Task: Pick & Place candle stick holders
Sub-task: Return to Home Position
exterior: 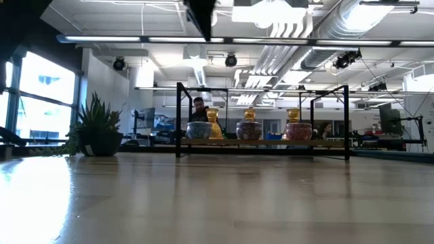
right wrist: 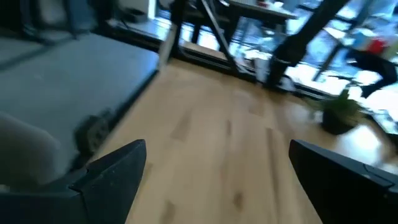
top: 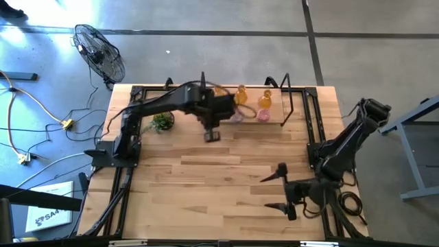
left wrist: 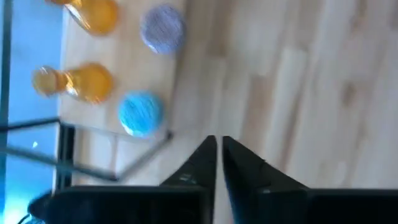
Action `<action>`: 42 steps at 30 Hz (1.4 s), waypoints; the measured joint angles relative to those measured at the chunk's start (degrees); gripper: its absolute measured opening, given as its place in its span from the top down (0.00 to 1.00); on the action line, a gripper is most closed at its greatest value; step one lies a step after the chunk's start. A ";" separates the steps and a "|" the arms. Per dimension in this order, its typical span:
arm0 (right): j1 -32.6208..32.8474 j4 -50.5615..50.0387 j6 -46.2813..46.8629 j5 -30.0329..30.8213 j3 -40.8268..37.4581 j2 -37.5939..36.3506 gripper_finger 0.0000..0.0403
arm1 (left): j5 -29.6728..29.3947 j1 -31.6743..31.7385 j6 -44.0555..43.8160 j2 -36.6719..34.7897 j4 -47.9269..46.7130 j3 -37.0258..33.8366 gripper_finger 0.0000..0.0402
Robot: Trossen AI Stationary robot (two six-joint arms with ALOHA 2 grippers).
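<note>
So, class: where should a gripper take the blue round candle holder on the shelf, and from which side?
Take the blue holder across its round body, probably from above: it stands upright in the front row, an amber bottle behind.

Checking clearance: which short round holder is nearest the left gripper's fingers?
The pale blue holder, just beyond the left fingers; the lilac holder stands farther along.

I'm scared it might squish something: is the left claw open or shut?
Shut. The left gripper has its fingers nearly touching, nothing between them, over the table by the shelf.
</note>
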 joint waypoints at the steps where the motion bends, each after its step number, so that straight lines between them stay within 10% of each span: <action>1: -1.01 1.27 -0.08 -2.33 0.00 0.00 0.03 | -0.03 -1.30 -0.99 -0.64 -1.56 -0.01 0.96; 7: -6.26 6.71 -2.44 -14.16 0.00 0.00 0.03 | 0.03 -8.68 -2.52 -3.88 -0.78 -0.56 0.96; 24: -10.20 28.39 -7.09 -8.89 0.04 -0.17 0.07 | -10.65 -22.38 -9.44 -17.07 -0.95 -0.63 1.00; 31: -10.09 26.34 -12.83 -3.46 1.45 -3.40 0.38 | -16.61 -27.46 -12.07 -24.37 -0.82 -5.61 1.00; 38: -7.82 13.29 -12.22 -3.80 1.79 -13.65 0.93 | -26.65 -33.46 -24.92 -40.05 -0.41 -26.57 1.00; 42: -6.10 5.69 -14.28 -2.33 1.79 -19.93 0.94 | -29.79 -36.99 -27.99 -50.96 8.02 -42.87 1.00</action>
